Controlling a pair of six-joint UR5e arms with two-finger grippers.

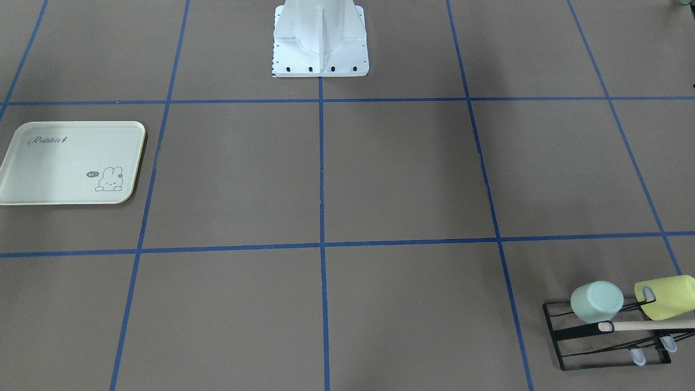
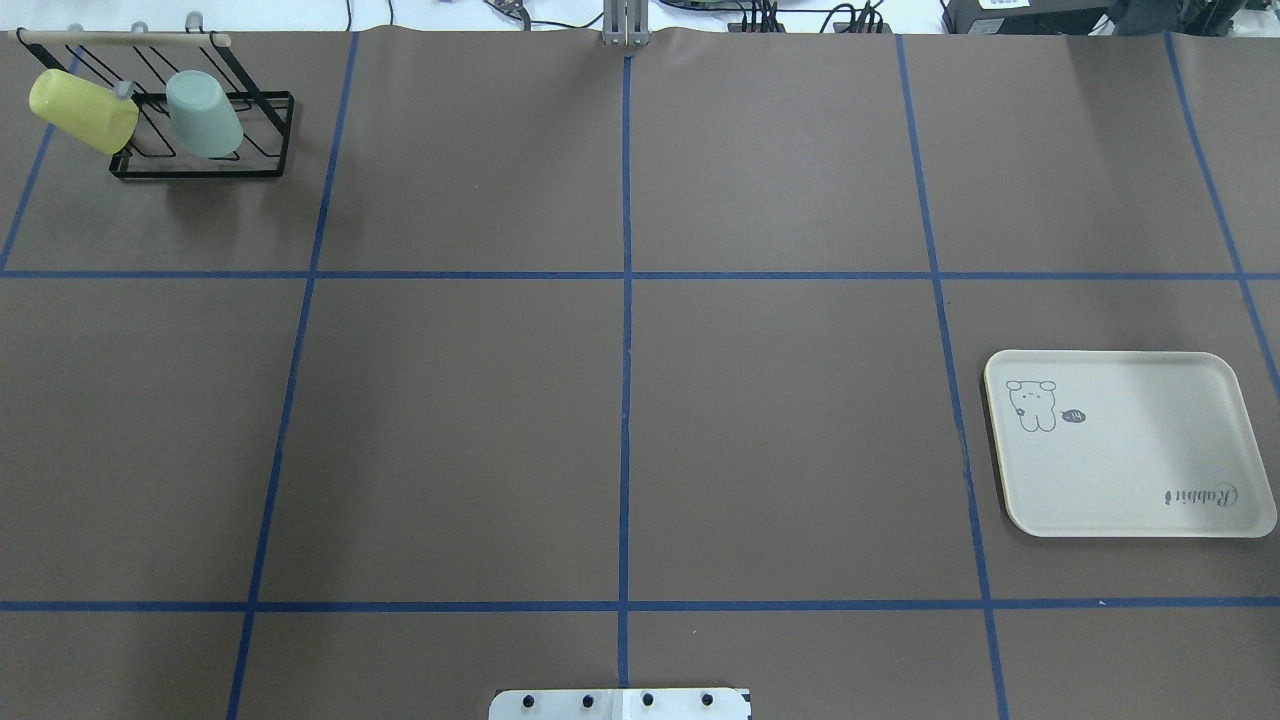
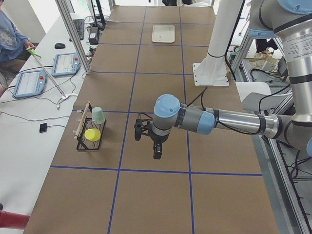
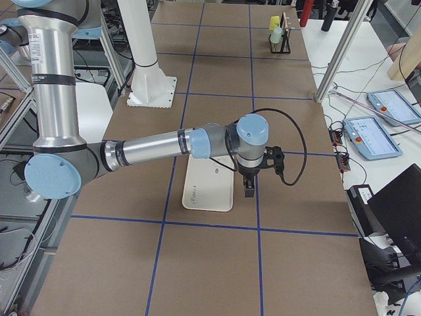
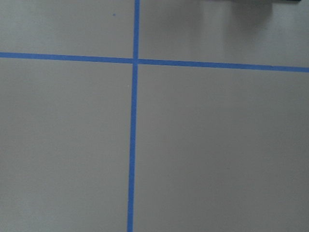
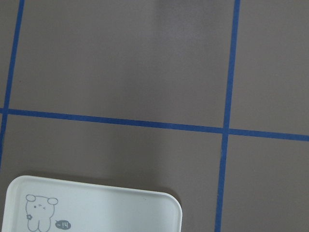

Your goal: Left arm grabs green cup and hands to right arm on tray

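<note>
The green cup (image 1: 597, 301) hangs mouth-down on a black wire rack (image 1: 562, 347), next to a yellow-green cup (image 1: 667, 296). It also shows in the overhead view (image 2: 203, 113) and the left side view (image 3: 98, 115). The cream tray (image 1: 65, 163) lies bare at the table's other end (image 2: 1130, 450). My left gripper (image 3: 157, 155) hangs above the table, well apart from the rack. My right gripper (image 4: 249, 191) hangs by the tray's (image 4: 207, 191) outer edge. Both show only in side views, and both are open.
A wooden bar (image 1: 646, 325) runs along the rack's top. A white post (image 1: 320, 43) stands at the middle of the table's edge. Blue tape lines grid the brown surface. Operator desks with tablets (image 3: 29, 83) flank the table, and a person (image 3: 9, 41) sits there.
</note>
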